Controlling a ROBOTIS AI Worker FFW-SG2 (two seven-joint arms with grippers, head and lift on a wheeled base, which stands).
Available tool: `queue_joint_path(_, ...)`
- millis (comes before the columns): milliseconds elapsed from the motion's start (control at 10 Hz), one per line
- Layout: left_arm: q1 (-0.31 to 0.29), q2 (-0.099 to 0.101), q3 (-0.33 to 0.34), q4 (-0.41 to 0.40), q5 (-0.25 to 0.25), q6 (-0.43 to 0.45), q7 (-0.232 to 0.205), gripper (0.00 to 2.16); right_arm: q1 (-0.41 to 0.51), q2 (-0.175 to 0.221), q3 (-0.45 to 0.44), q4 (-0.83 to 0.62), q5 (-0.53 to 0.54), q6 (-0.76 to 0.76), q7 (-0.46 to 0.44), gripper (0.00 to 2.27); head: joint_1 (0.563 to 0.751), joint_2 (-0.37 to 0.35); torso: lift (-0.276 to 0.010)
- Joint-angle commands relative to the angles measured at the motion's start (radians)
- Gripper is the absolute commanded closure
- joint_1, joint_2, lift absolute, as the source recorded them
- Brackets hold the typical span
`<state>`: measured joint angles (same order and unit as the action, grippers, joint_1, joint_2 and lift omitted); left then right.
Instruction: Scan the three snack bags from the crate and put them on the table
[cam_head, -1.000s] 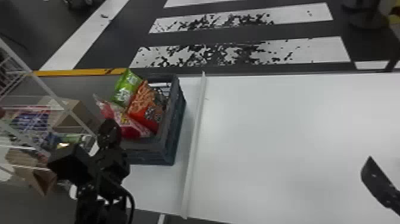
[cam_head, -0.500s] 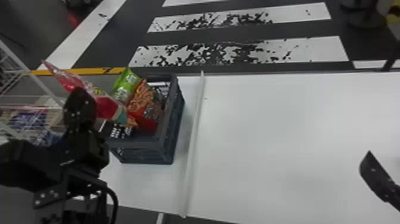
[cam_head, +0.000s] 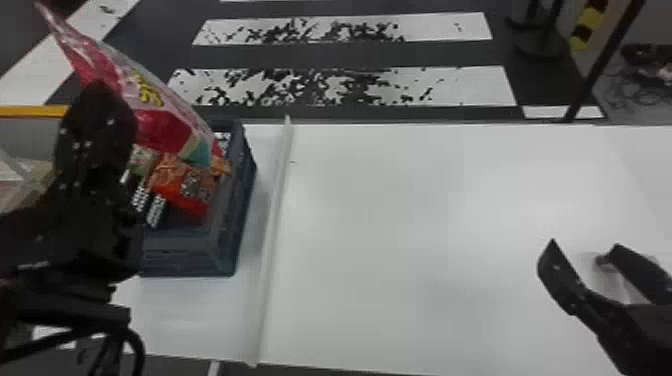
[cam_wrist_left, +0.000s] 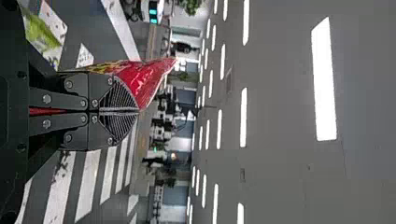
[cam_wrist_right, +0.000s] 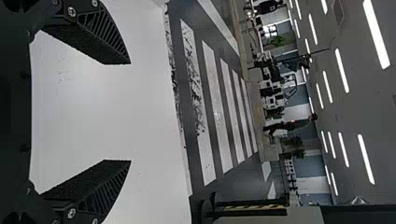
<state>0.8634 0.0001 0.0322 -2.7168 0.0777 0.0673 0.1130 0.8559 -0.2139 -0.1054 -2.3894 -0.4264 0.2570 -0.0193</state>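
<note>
- The left gripper (cam_wrist_left: 138, 110) pinches the red bag (cam_head: 162, 127) tight, up above the crate (cam_head: 185, 256).
- The bag looks light, soft and maybe slippery; best to hold its flat edge, since squeezing the puffy middle could crush the snacks.
- The orange bag (cam_head: 186, 186) sits inside the crate.
- The right gripper (cam_wrist_right: 130, 112), fingers wide apart, waits right of the crate, over the table (cam_head: 400, 225).

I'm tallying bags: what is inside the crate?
An orange bag and part of a greenish one. The red bag and left gripper cover part of the crate, hiding what lies there.
</note>
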Motion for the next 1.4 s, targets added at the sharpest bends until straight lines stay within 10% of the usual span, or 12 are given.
queue_joint_path(0,-0.003,0.001,0.006,0.046,0.102,-0.007,-0.118,2.14,0.000,0.007,0.000,0.001,0.000,0.000,-0.005,0.13,0.695,0.045,-0.094)
queue_joint_path(200,-0.020,0.001,0.012,0.140,0.229,0.015,-0.314,2.14,-0.003,0.014,0.000,-0.001,0.005,0.000,-0.010,0.13,0.695,-0.045,-0.094)
queue_joint_path(700,-0.210,-0.003,0.072,0.428,0.508,0.527,-0.704,2.14,-0.011,0.021,0.006,0.001,0.009,-0.018,-0.025,0.13,0.695,-0.215,-0.094)
queue_joint_path(1000,-0.307,-0.003,0.066,0.543,0.501,0.721,-0.837,2.14,-0.012,0.021,0.010,-0.001,0.011,-0.018,-0.025,0.13,0.695,-0.283,-0.094)
queue_joint_path(1300,-0.371,-0.003,0.055,0.649,0.401,0.828,-0.854,2.14,-0.011,0.021,0.018,-0.001,0.011,-0.018,-0.024,0.13,0.695,-0.326,-0.094)
